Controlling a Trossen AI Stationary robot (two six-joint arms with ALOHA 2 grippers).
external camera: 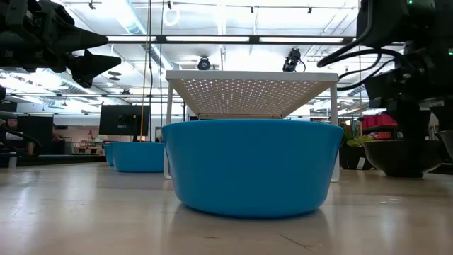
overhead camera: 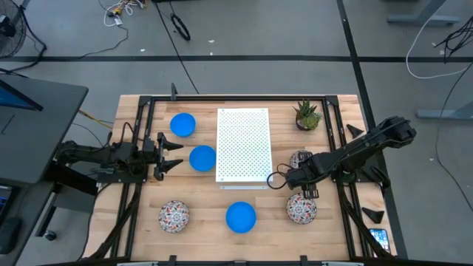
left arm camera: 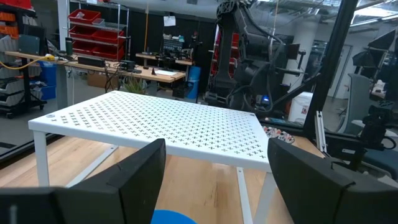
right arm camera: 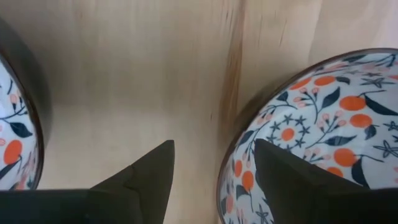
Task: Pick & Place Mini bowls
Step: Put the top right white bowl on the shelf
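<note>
Three blue mini bowls [overhead camera: 182, 124] [overhead camera: 202, 157] [overhead camera: 241, 216] and three patterned mini bowls [overhead camera: 174, 216] [overhead camera: 301, 208] [overhead camera: 298, 157] rest on their bases on the wooden table. My right gripper [overhead camera: 307, 191] points down, open, between the two patterned bowls at the right. In its wrist view, my right gripper [right arm camera: 213, 155] has the rim [right arm camera: 227, 158] of one patterned bowl [right arm camera: 323, 118] under the gap between its fingers, apart from them. The other patterned bowl [right arm camera: 12, 143] lies to the side. My left gripper [overhead camera: 181, 155] waits open and level beside the middle blue bowl [left arm camera: 174, 218].
A white perforated board [overhead camera: 244, 144] stands on legs in the table's middle. A small green potted plant [overhead camera: 307, 114] stands at the far right. A black frame [overhead camera: 236, 98] runs along the table's edges. Bare wood lies between the near bowls.
</note>
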